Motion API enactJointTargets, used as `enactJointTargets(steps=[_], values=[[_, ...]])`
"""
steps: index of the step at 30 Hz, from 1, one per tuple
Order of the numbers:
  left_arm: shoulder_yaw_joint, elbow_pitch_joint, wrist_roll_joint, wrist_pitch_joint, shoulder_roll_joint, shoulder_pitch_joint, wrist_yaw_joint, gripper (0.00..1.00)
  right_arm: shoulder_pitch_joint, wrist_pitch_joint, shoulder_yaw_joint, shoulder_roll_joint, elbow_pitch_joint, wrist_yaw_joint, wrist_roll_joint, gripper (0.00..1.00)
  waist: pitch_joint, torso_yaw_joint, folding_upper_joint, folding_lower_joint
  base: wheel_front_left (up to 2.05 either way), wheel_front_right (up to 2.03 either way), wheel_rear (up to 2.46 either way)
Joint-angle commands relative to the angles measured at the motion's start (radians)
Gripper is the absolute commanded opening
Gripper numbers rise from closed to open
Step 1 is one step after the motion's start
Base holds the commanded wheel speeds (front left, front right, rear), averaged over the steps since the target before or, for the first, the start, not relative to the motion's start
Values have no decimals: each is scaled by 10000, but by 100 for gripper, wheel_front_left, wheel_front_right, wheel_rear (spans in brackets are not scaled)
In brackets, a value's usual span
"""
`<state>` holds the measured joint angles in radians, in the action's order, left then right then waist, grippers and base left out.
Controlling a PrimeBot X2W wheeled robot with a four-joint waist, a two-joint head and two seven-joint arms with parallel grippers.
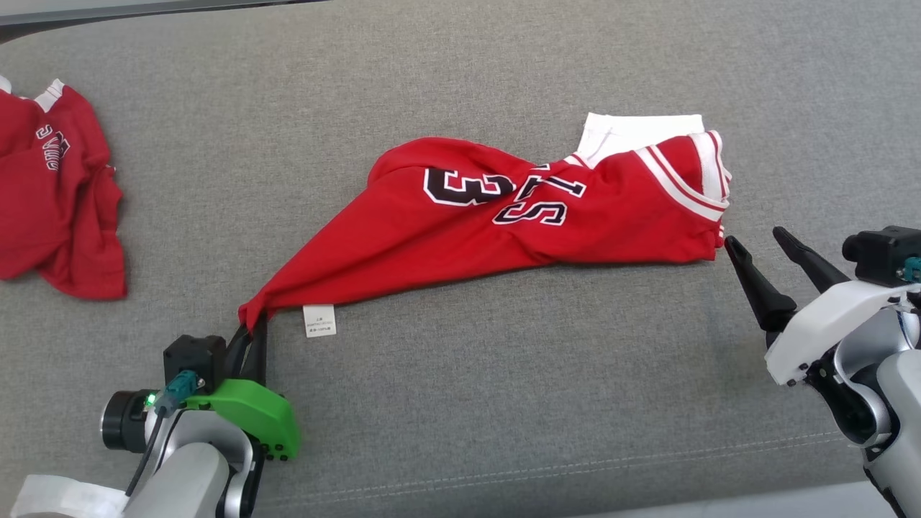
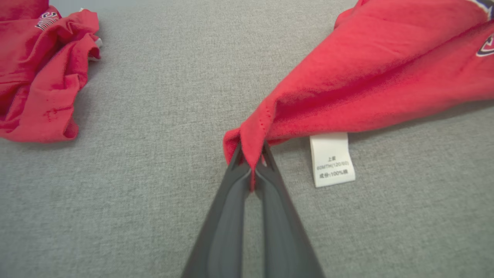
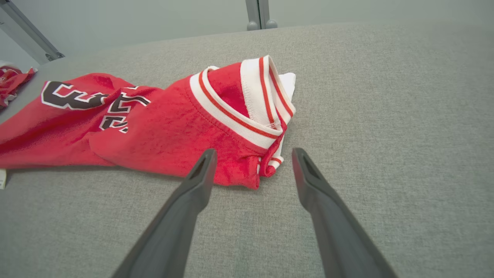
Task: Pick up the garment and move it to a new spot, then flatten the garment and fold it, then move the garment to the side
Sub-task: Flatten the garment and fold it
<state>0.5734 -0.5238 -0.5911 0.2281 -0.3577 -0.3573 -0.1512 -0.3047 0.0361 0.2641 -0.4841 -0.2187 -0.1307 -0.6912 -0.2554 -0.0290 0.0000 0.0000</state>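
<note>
The garment (image 1: 504, 216) is a red jersey with black-and-white lettering and white striped trim, stretched out across the grey surface. My left gripper (image 1: 250, 332) is shut on its lower-left corner, and the left wrist view shows red cloth (image 2: 251, 146) pinched between the dark fingers. A white care label (image 2: 332, 159) hangs beside that corner. My right gripper (image 1: 754, 243) stands open just right of the garment's striped end (image 3: 247, 116), its fingers over the bare surface without touching the cloth.
A second red jersey (image 1: 54, 201) lies crumpled at the far left of the grey fabric surface (image 1: 504, 403). Metal frame legs (image 3: 260, 15) stand beyond the far edge. A seam runs across the surface near its front edge.
</note>
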Motion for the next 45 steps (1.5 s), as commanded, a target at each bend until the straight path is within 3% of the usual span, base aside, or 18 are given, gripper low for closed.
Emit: enactJointTargets(steps=[1,11,25,26,27,29,30,31,38,45], values=[[-51,83,-115,22,117,113,-85,100,-181,92,302,-186,-71,-1,276,100,-9,30,0,0,0,0,0],[-393,1140,-148,268,272,478,-566,100,-1039,277,2642,-1819,-554,1,2645,100,-97,288,0,0,0,0,0],[-487,3434,230,215,33,1135,-1283,100,-2542,-395,4540,-1931,-2608,4,3026,100,-374,1257,0,0,0,0,0],[-479,3515,224,178,24,1159,-1322,100,-2643,-507,4669,-1893,-2663,4,2996,83,-366,1290,0,0,0,0,0],[-479,3593,248,152,7,1186,-1362,100,-2738,-629,4768,-1871,-2721,4,2980,47,-354,1312,0,0,0,0,0],[-466,3751,266,129,-30,1239,-1434,100,-2838,-889,4904,-1857,-2741,4,2915,26,-315,1333,0,0,0,0,0],[-468,3803,266,114,-49,1265,-1476,100,-2912,-1015,4968,-1883,-2695,4,2914,7,-289,1330,0,0,0,0,0],[-472,3836,261,102,-67,1291,-1496,100,-2950,-1107,5041,-1909,-2624,4,2874,0,-252,1315,0,0,0,0,0],[-473,4009,238,99,-131,1517,-1660,100,-2563,-972,5035,-2216,-1153,4,1646,0,45,931,0,0,0,0,0],[-564,4117,167,140,-210,1649,-1733,100,-1720,1069,4752,-3526,2140,4,-248,0,256,407,0,0,0,0,0]])
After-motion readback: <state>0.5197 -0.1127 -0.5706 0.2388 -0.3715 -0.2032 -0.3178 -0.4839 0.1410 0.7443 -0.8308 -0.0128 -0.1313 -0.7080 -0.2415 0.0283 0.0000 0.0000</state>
